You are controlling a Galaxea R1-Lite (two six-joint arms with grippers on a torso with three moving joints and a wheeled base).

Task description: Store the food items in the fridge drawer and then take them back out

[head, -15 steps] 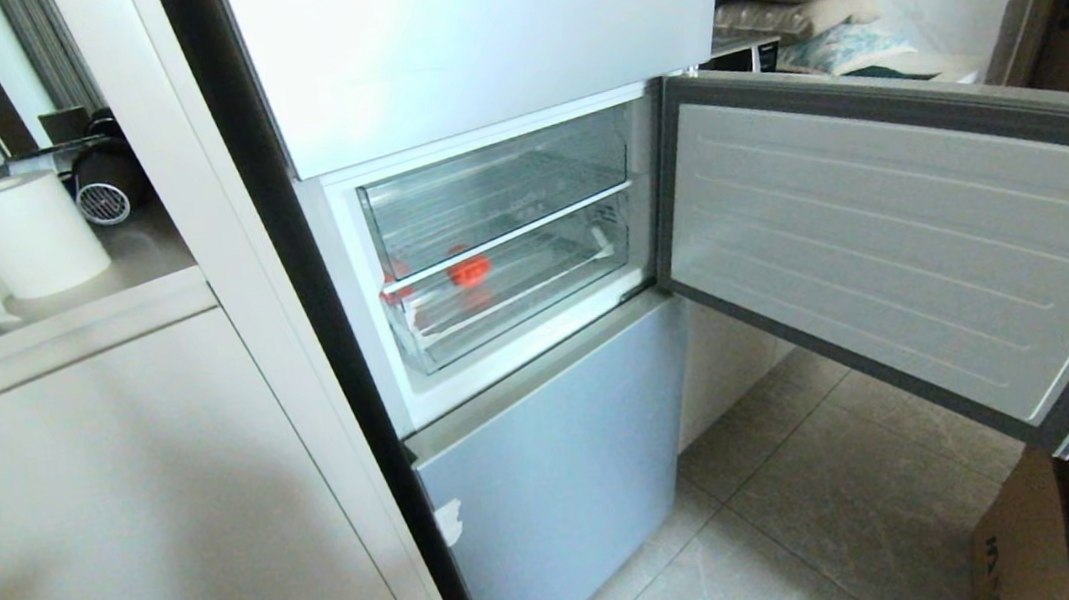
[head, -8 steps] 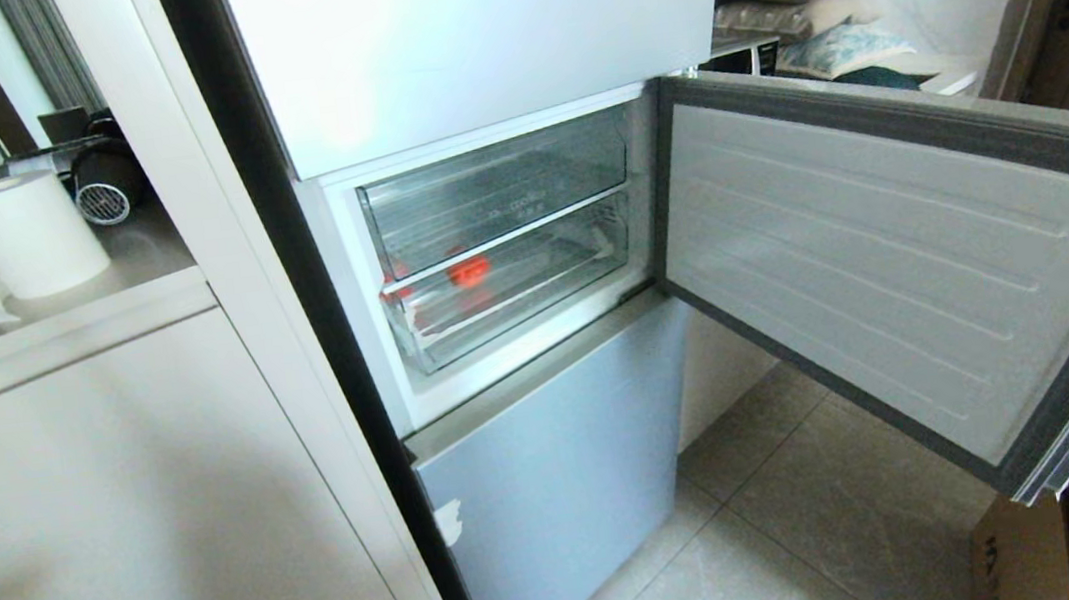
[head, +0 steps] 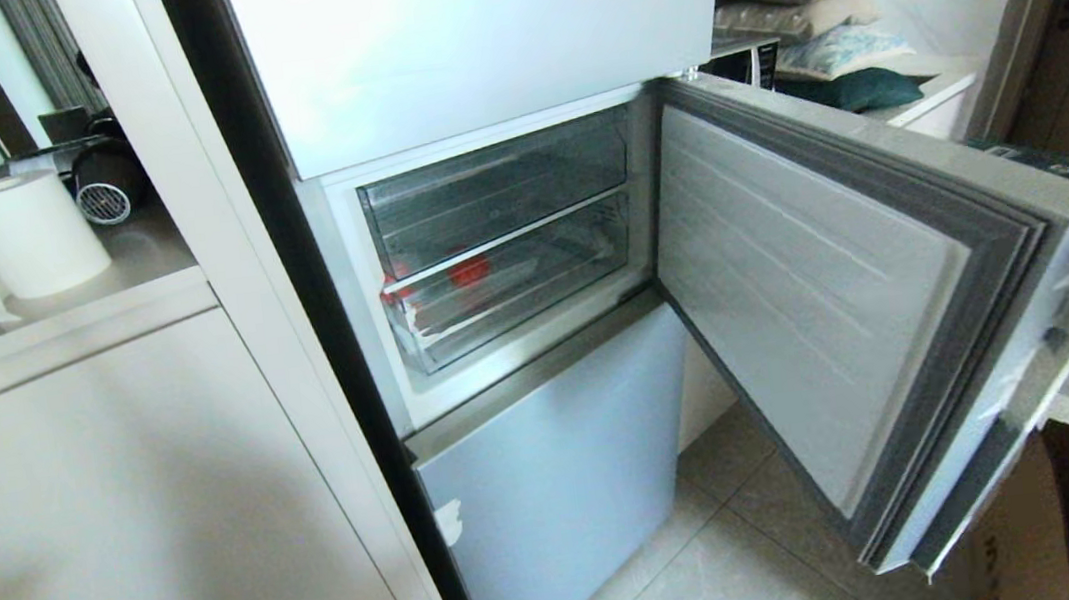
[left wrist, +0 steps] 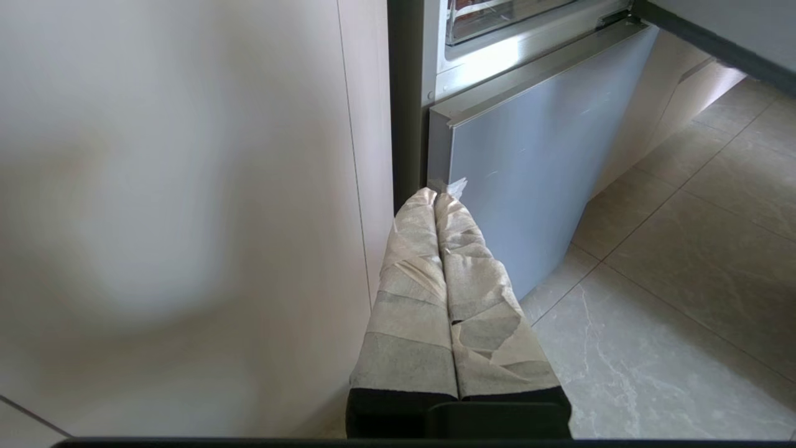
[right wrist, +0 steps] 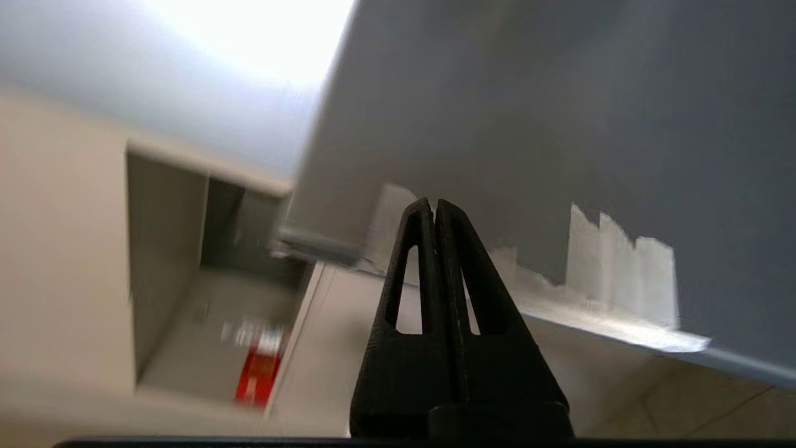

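Inside fridge drawer (head: 514, 292): red fruit (head: 469, 269). Left end effector (left wrist: 435, 198) closed, empty; right end effector (right wrist: 434, 204) closed, empty.

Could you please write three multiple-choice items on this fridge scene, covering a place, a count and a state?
1. Where is the red fruit?
A. in the lower clear drawer
B. on the floor
C. on the counter beside the paper roll

2. How many clear drawers show in the open compartment?
A. one
B. two
C. four

3. How is the right claw?
A. open wide
B. shut on the fruit
C. shut, holding nothing

Answers: 1 A, red shows through the lower drawer's front; 2 B, an upper drawer sits above the lower one; 3 C, its fingers meet by the fridge door.
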